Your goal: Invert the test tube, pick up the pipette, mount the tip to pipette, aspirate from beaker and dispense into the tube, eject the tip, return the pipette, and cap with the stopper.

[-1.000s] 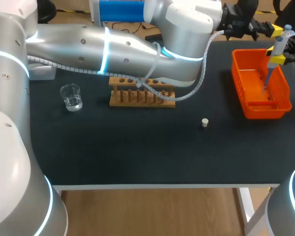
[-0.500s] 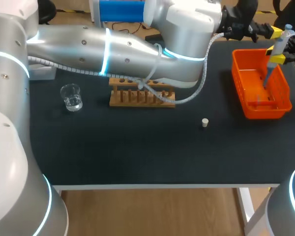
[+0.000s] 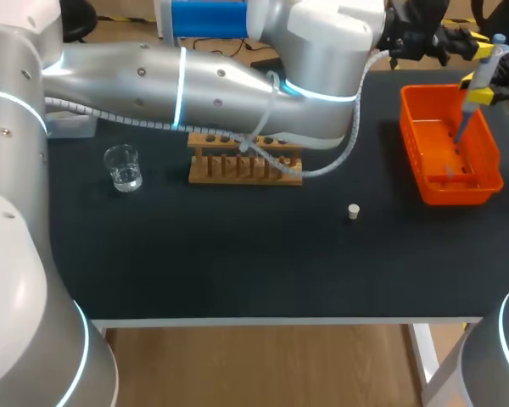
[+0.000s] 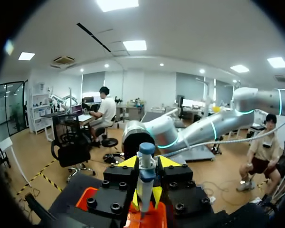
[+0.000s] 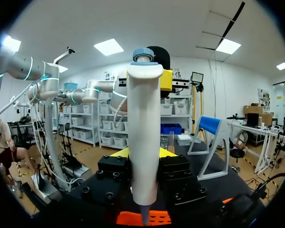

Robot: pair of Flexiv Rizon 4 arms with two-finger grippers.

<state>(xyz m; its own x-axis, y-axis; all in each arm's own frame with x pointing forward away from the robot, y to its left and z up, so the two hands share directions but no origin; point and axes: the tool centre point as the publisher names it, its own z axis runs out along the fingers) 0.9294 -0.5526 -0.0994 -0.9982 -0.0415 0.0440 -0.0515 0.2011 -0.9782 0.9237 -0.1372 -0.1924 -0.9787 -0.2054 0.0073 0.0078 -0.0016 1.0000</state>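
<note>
My right gripper [image 3: 478,94] is shut on the white pipette [image 3: 483,72], which it holds upright over the orange basket [image 3: 490,174]; in its wrist view the pipette [image 5: 144,137] stands between its fingers. My left arm reaches across the table's back. My left gripper [image 3: 473,42] is open at the pipette's blue-capped top [image 4: 146,150], its yellow fingertips [image 4: 128,163] on either side. The wooden test tube rack [image 3: 229,166] is partly hidden by the left arm's cable. The glass beaker [image 3: 122,167] stands to the left, and the small white stopper [image 3: 353,211] lies mid-table.
The left arm's long silver body [image 3: 195,80] spans the back of the table above the rack. The orange basket sits at the right edge. Dark bare tabletop [image 3: 237,254] lies in front of the rack and around the stopper.
Both grippers and the pipette have risen slightly over the basket. The left gripper's fingers have come apart at the pipette's top.
</note>
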